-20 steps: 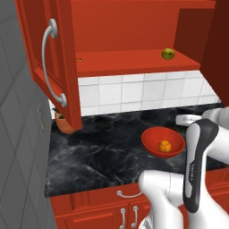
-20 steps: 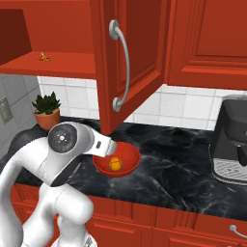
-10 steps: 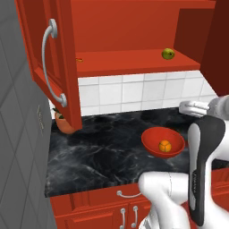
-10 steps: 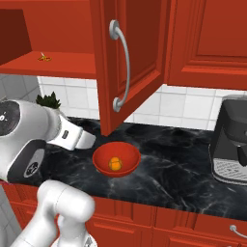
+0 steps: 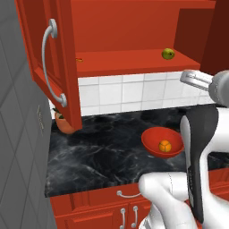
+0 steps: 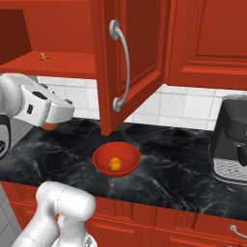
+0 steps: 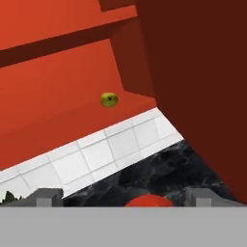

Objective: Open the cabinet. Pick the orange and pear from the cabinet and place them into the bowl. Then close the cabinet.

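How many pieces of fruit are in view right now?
2: the orange sits in the bowl on the counter; the pear is on the cabinet shelf. More may be hidden.

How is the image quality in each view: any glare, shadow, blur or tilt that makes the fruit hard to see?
Left base view: sharp, even light, pear clear on the shelf. Right base view: glossy sheen on the counter, orange plain in the bowl. Hand view: rolled picture, dark shaded cabinet wall, pear small but distinct.

1 orange (image 5: 165,145) | 1 pear (image 5: 168,54) | 1 bowl (image 5: 152,137) | 2 cab doors (image 5: 44,58) | 1 coffee mach (image 6: 230,140)
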Tool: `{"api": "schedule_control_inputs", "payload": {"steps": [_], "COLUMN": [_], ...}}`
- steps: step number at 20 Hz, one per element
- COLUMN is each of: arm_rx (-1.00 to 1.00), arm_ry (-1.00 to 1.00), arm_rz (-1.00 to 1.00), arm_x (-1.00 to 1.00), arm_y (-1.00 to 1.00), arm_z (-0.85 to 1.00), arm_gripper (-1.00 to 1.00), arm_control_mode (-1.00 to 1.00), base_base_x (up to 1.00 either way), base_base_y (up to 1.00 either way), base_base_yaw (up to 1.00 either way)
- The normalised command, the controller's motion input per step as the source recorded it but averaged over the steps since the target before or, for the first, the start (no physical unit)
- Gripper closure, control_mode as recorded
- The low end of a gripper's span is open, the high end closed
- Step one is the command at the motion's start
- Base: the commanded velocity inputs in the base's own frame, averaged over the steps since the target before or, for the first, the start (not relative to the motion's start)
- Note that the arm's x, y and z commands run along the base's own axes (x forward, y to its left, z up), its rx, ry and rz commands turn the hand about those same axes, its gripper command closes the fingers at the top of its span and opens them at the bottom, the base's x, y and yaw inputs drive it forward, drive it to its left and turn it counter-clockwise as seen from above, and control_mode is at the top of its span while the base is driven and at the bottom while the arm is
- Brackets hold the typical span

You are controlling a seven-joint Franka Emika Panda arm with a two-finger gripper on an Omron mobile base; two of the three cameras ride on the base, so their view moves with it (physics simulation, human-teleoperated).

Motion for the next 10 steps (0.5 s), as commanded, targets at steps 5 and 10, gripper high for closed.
{"api": "schedule_control_inputs", "payload": {"steps": [5, 10], "arm_rx": [0.0, 0.0], "arm_ry": [-0.1, 0.03], "arm_rz": [-0.03, 0.0], "arm_x": [0.07, 0.07], "arm_y": [0.03, 0.0], "arm_z": [0.95, 0.44], "arm_gripper": [-1.0, -1.0], "arm_control_mode": [-1.0, -1.0], "base_base_x": [0.0, 0.0], "base_base_y": [0.0, 0.0], "base_base_yaw": [0.0, 0.0]}}
